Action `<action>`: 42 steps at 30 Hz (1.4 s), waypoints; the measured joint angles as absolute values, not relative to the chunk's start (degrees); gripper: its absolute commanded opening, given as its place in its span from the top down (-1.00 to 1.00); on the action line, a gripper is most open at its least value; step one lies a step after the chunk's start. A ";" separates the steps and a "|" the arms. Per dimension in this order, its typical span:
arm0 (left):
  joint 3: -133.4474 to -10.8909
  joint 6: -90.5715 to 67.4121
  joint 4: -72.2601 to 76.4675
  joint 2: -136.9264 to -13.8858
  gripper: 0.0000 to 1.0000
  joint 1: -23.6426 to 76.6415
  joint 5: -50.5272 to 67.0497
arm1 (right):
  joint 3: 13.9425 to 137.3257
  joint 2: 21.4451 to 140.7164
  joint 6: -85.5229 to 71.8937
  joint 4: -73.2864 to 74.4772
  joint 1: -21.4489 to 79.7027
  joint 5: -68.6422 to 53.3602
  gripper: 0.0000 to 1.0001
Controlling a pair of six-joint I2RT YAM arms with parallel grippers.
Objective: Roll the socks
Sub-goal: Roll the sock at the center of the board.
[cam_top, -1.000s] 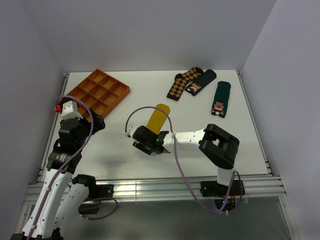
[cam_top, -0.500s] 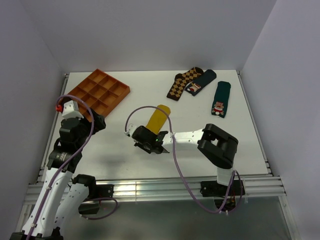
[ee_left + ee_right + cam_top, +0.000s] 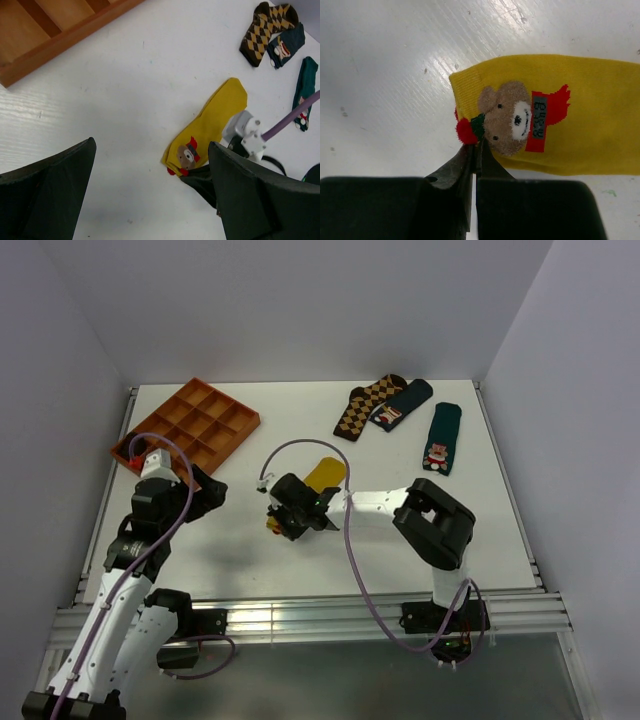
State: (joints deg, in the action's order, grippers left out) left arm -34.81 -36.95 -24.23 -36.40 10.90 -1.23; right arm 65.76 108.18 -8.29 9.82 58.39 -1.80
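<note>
My right pincer (image 3: 474, 150) is drawn narrow, its two fingers pressed together on the near edge of the mustard-yellow sock (image 3: 600, 115). They grip right at the red tuft beside the bear figure (image 3: 507, 117) at the cuff. In my right wrist view the sock lies on the white table (image 3: 385, 75) and runs off from my fingertips toward 2 o'clock. From above, it stretches away from that pincer toward 1 o'clock, its far end about mid-table.

My left pincer (image 3: 152, 145) is spread wide and holds nothing. It hangs over bare table at 9 o'clock of the sock, well apart from it.

A wooden compartment tray (image 3: 190, 420) sits toward 10 o'clock on the table. Toward 1 o'clock a brown-and-tan argyle sock (image 3: 365, 405) touches a dark sock (image 3: 405, 403). A dark green sock (image 3: 440, 438) with a small figure lies near them, at their 4 o'clock.
</note>
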 measured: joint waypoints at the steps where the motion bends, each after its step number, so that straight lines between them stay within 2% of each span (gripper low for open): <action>1: -34.35 -37.41 -24.14 -36.51 -0.99 10.90 -0.64 | 65.47 108.14 -9.47 9.39 57.34 -3.84 1.00; 14: -29.15 -43.42 -19.84 -36.95 -0.96 11.51 5.78 | 58.35 108.33 -22.41 -2.20 45.52 -27.92 0.97; 15: -28.75 -43.88 -19.44 -37.12 -0.96 11.68 6.11 | 58.00 108.51 -22.90 -2.83 44.75 -29.28 0.82; 20: -27.94 -44.88 -19.11 -38.00 -0.96 12.78 6.39 | 57.67 108.75 -22.63 -3.38 43.53 -31.77 0.37; 26: -27.94 -44.88 -19.07 -38.02 -0.96 13.34 6.17 | 58.06 106.30 -18.74 -0.25 45.89 -28.73 0.07; 36: -28.88 -44.64 -21.32 -35.31 -0.97 13.39 3.46 | 57.12 98.72 -8.03 2.50 55.42 -12.56 -0.17; 42: -30.35 -44.12 -22.55 -32.69 -0.96 13.37 1.56 | 51.03 93.25 1.28 -2.15 60.12 -2.39 -0.20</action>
State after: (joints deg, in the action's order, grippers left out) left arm -30.35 -44.12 -22.55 -32.69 13.37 1.56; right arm 51.03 93.25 1.28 -2.15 60.12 -2.39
